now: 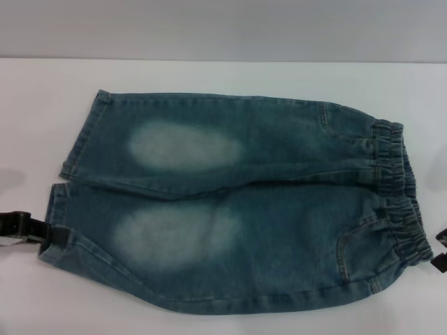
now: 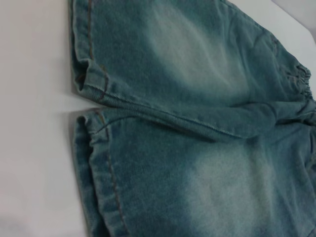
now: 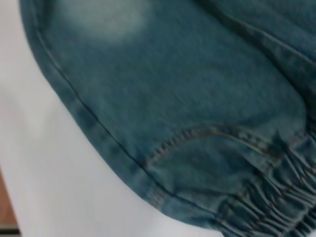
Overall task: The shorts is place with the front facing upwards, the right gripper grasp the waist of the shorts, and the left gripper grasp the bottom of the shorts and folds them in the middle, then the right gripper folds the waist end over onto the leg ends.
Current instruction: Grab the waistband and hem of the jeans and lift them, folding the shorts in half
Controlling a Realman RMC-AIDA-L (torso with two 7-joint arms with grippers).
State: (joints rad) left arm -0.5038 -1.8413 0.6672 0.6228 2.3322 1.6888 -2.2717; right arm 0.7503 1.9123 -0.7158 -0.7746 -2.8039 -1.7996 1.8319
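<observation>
The shorts lie flat on the white table, front up. The elastic waist is at the right and the two leg hems are at the left. Both legs carry pale faded patches. My left gripper comes in from the left edge, and its black tip touches the near leg's hem. Only a black sliver of my right gripper shows at the right edge, just beside the near end of the waist. The left wrist view looks down on both hems. In the right wrist view the gathered waistband and a pocket seam show.
Bare white table surrounds the shorts on all sides, with a grey wall behind its far edge. Nothing else lies on the table.
</observation>
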